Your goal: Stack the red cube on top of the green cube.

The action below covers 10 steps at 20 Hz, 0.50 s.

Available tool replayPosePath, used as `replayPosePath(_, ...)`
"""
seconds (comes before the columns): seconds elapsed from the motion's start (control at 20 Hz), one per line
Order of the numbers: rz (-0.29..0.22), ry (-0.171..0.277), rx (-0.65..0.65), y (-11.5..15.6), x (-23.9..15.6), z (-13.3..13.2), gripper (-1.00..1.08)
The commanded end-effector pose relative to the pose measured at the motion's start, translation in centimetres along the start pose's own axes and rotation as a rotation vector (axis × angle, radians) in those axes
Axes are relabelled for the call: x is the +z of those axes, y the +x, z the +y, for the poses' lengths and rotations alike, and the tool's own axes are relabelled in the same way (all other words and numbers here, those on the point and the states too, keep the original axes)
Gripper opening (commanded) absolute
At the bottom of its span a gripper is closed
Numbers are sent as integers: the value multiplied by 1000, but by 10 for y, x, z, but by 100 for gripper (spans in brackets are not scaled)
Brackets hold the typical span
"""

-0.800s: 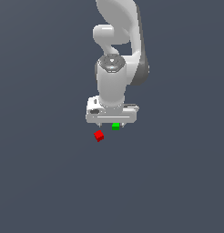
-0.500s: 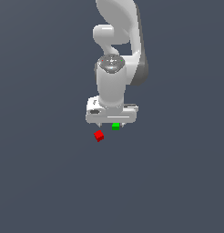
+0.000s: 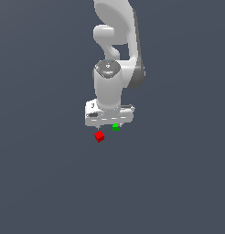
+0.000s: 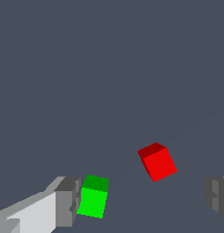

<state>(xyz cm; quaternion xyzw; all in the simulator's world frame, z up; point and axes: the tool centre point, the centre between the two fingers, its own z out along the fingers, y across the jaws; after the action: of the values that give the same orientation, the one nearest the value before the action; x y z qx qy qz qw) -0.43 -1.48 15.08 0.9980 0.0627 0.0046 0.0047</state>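
Note:
The red cube [image 3: 99, 136] lies on the grey floor just below the white gripper [image 3: 109, 124] in the exterior view. The green cube [image 3: 115, 127] lies to its right in that view, partly hidden behind the gripper's body. In the wrist view the red cube [image 4: 157, 162] lies between the two grey fingertips [image 4: 67, 202], nearer the other one, touching neither. The green cube [image 4: 93, 197] lies right beside one fingertip. The gripper [image 4: 143, 200] is open and empty, above the floor.
The white arm [image 3: 115, 55] rises above the cubes in the exterior view. A plain dark grey floor [image 3: 50, 183] lies all around.

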Motion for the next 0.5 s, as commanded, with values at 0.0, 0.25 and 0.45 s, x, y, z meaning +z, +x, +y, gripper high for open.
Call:
replayPosePath(0.0,-1,1,-40,-4,7,4,100)
replayPosePath(0.25,-2,4,-141,-13,26,16,100)
replayPosePath(0.45,-3,7,-228,-19,42,26,100)
